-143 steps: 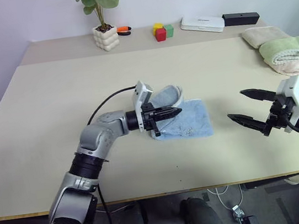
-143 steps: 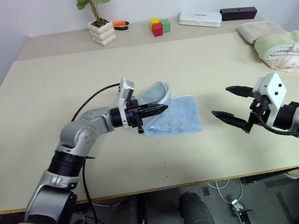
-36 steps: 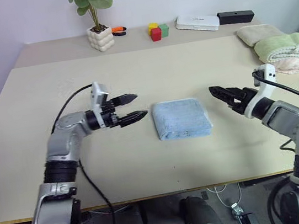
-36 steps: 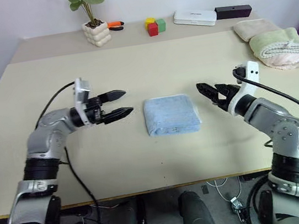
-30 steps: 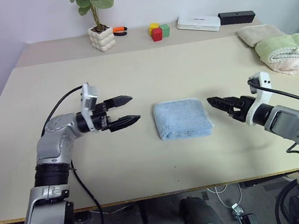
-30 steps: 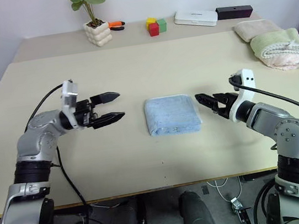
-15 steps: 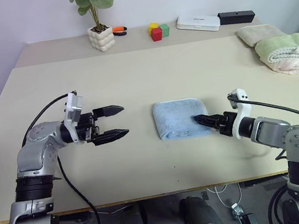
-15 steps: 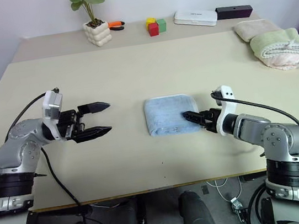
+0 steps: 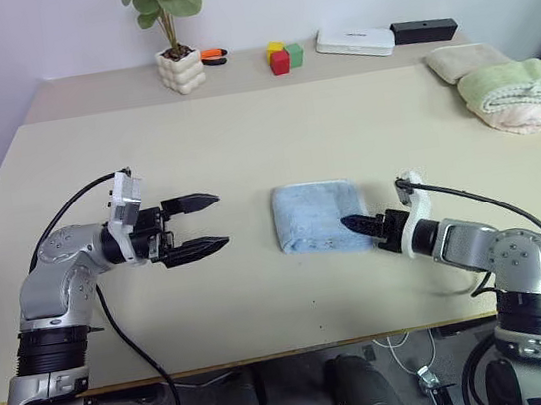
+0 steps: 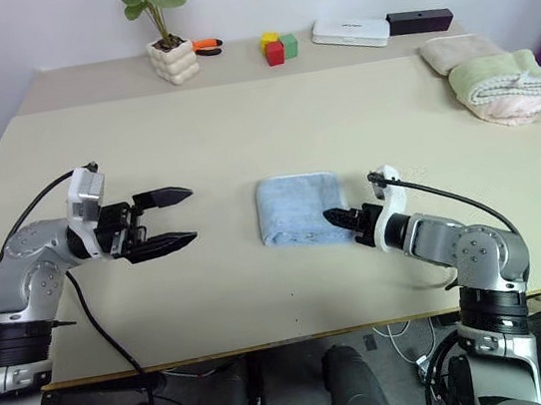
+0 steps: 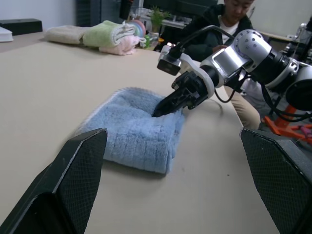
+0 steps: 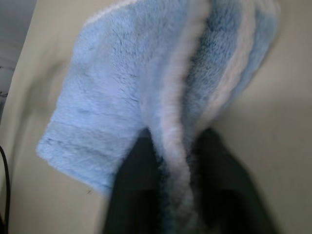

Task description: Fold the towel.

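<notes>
Right gripper (image 9: 354, 223) clamps one folded light blue terry towel (image 9: 315, 215).
Whitish hem pinched between its two fingers; left gripper (image 9: 207, 221) gapes empty, well apart.

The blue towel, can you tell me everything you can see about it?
The towel is light blue, fluffy terry cloth with a whitish hem. It lies folded into a small thick pad on the beige table. The right gripper is shut on its near right edge, pinching the layers. The left gripper is open and apart from it.
</notes>
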Tool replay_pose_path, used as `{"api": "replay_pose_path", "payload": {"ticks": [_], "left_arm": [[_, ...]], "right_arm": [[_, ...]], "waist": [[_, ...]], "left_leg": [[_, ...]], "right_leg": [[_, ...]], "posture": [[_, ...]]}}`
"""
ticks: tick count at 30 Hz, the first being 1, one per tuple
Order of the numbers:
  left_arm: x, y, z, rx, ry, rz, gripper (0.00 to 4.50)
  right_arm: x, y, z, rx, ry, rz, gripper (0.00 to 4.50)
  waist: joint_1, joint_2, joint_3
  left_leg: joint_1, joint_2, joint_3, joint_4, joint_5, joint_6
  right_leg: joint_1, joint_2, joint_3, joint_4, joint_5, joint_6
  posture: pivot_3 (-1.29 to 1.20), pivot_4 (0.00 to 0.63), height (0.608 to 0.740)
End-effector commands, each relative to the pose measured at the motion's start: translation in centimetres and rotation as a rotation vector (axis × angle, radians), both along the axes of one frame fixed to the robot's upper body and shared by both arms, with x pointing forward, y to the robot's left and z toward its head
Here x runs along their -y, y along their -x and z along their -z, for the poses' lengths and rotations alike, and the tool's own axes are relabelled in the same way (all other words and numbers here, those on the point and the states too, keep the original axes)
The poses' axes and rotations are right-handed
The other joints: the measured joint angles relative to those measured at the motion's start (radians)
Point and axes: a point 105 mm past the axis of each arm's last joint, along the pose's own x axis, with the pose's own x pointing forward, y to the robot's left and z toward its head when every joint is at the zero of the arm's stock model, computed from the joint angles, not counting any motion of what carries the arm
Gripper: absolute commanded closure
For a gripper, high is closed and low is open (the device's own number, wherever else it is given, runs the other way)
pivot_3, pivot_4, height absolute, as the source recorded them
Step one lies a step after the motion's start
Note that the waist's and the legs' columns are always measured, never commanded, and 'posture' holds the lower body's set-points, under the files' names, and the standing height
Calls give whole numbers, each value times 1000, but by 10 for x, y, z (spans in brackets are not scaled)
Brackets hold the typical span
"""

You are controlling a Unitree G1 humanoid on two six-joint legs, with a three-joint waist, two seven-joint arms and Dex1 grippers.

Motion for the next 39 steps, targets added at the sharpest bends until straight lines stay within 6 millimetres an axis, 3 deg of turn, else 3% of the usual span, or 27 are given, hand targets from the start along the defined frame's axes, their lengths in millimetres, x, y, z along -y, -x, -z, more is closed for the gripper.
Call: {"api": "replay_pose_path", "payload": {"ticks": [1, 6, 8, 10, 12, 15, 18, 24, 29, 38, 39], "left_arm": [[4, 2, -10, 53, 22, 2, 0], [9, -3, -9, 63, 45, -11, 0], [11, -7, -9, 64, 60, -13, 0], [16, -14, -9, 76, 79, -7, 0], [22, -20, -8, 87, 91, 3, 0], [29, -24, -7, 98, 99, 14, 0], [35, -33, -6, 103, 121, 37, 0], [47, -38, -7, 113, 132, 84, 0], [47, -41, -6, 116, 120, 92, 0], [48, -37, -1, 112, 132, 82, 0], [48, -37, -1, 111, 134, 78, 0]], "right_arm": [[4, -10, -11, 46, -11, 32, 4474], [26, -27, -36, 145, -89, 181, 4474], [43, -32, -40, 162, -109, 290, 4474], [74, -31, -39, 174, -95, 468, 4474], [103, -26, -41, 188, -84, 618, 4474], [128, -20, -43, 200, -88, 753, 4474], [162, 8, -31, 198, -191, 1093, 4474], [155, 25, -22, 184, -308, 1292, 4474], [126, 19, -27, 203, -303, 1260, 4474], [151, 25, -17, 176, -221, 1322, 4474], [151, 24, -20, 188, -200, 1307, 4141]], "waist": [[0, 0, 0], [3, 0, 0], [5, 0, 0], [10, 0, 0], [9, 0, 0], [5, 0, 0], [3, 1, 0], [-4, 3, 1], [-4, 3, 1], [-1, 3, 1], [-1, 3, 1]], "left_leg": [[0, 0, 0, 0, 0, 0], [0, 0, 0, 0, 0, 0], [0, 0, 0, 0, 0, 0], [0, 0, 0, 0, 0, 0], [-1, -1, 0, 0, 0, 0], [-1, -1, 0, 0, 0, 0], [-1, -1, 0, 0, 0, 0], [-1, 0, 1, -1, 0, 0], [0, 0, 0, 0, 0, 0], [0, 0, 1, 1, 0, 0], [0, 0, 1, 1, 0, 0]], "right_leg": [[0, 0, 0, 0, 0, 0], [0, 0, 0, 0, 0, 0], [0, 0, 0, 0, 0, 0], [0, 0, 0, 0, 0, 0], [0, 0, 0, 0, 0, 0], [0, -1, 0, -1, 0, 0], [-1, 0, 0, 0, 0, 1], [-4, 3, 3, 5, 0, 1], [-5, 3, 3, 8, 0, 0], [-4, 1, 4, 8, -1, 0], [-4, 2, 4, 8, -1, 0]], "posture": [[0, 150, 735], [0, 150, 735], [0, 150, 735], [0, 150, 735], [0, 150, 735], [0, 150, 735], [0, 150, 735], [0, 150, 735], [0, 150, 735], [0, 150, 735], [0, 150, 735]]}}
